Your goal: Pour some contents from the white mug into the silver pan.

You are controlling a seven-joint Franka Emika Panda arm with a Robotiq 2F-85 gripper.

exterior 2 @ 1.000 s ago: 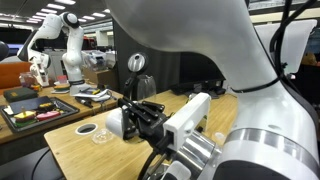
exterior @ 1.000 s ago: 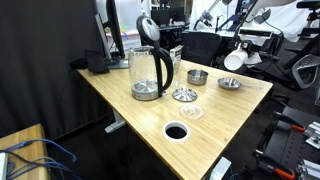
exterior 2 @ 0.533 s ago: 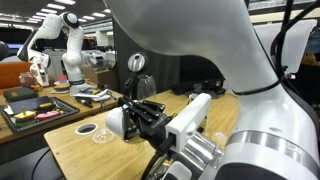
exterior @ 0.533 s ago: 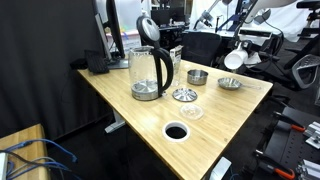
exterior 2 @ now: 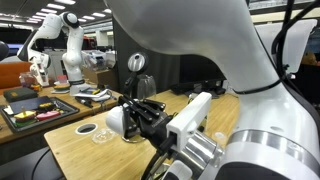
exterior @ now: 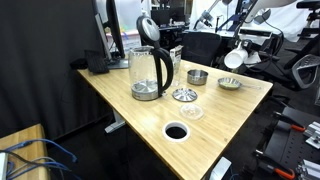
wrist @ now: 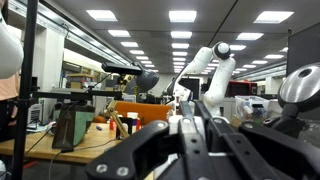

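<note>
Claw (exterior 2: 129,119) gripped the white mug (exterior 2: 113,122), closed around it and holding it in the air just above the silver pan (exterior: 230,83). That pan sat on the bench (exterior: 150,118) at three o'clock from the metal bowl (exterior: 197,76), with the kettle (exterior: 148,72) at the bowl's nine o'clock.

Light wooden table (exterior: 120,100), black curtain hanging beside it; a round cable hole (exterior: 176,131) sits near the front edge. Tall glass kettle (exterior: 148,72) stands upright mid-table, a ribbed round metal disc (exterior: 184,95) just beside it, and a small clear dish (exterior: 192,111) between disc and hole. Darker metal bowl (exterior: 197,76) sits behind the disc, and a black box (exterior: 97,62) is at the far corner.
</note>
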